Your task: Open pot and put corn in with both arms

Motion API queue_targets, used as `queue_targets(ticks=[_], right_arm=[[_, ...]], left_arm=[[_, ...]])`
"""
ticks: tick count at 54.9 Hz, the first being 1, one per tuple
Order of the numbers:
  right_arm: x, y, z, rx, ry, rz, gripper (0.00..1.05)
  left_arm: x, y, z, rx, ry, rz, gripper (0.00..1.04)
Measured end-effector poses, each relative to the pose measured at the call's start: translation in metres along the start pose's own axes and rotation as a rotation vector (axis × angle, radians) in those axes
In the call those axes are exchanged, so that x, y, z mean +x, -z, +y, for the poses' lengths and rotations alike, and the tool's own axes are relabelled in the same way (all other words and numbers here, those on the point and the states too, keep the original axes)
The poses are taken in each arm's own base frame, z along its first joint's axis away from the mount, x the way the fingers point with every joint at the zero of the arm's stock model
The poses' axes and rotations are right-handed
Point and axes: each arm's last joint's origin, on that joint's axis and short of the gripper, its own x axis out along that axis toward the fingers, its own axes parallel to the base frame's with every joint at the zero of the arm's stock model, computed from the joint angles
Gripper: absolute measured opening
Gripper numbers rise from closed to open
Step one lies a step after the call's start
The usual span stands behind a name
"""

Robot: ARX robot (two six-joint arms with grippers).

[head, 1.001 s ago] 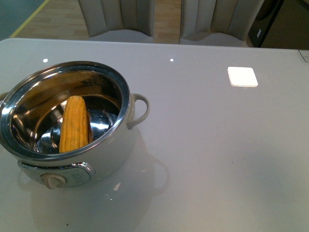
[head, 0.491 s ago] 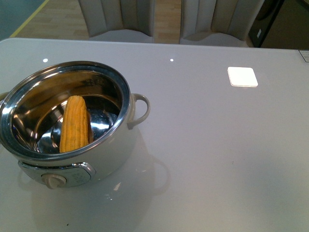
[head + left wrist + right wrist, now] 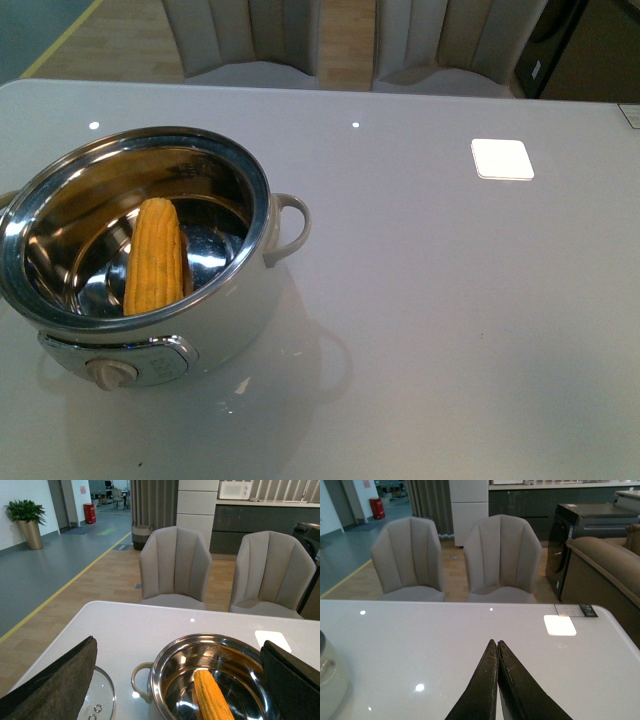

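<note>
Corn point(image 3: 156, 256) inside open, lidless pot point(image 3: 262, 262)

**No readable lettering anywhere on the table**

No word, brand or number can be read in any of the three views. The pot point(image 3: 150, 250) carries faint dark markings on the inside of its steel wall, too blurred to make out in the front view and the left wrist view, and a control panel point(image 3: 135, 368) whose print cannot be read. A small dark label point(image 3: 576, 610) sits at the far edge of the table point(image 3: 445, 645) in the right wrist view, its print too small to tell.
</note>
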Motion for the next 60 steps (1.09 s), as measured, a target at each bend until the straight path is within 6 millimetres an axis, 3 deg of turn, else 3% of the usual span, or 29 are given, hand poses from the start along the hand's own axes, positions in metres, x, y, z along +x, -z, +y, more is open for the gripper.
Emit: queue_targets(ticks=[15,46,60], right_arm=[[-0.0002,0.0000,0.0000,0.000,0.000,-0.001,0.02],[-0.0002,-0.0001,0.0000,0.000,0.000,-0.002,0.97],[-0.0002,-0.0001,0.0000,0.000,0.000,-0.002,0.96]], left_arm=[[0.0000,0.0000,0.0000,0.000,0.000,0.000,0.98],[0.0000,0.0000,0.0000,0.000,0.000,0.000,0.98],[0.0000,0.0000,0.0000,0.000,0.000,0.000,0.98]])
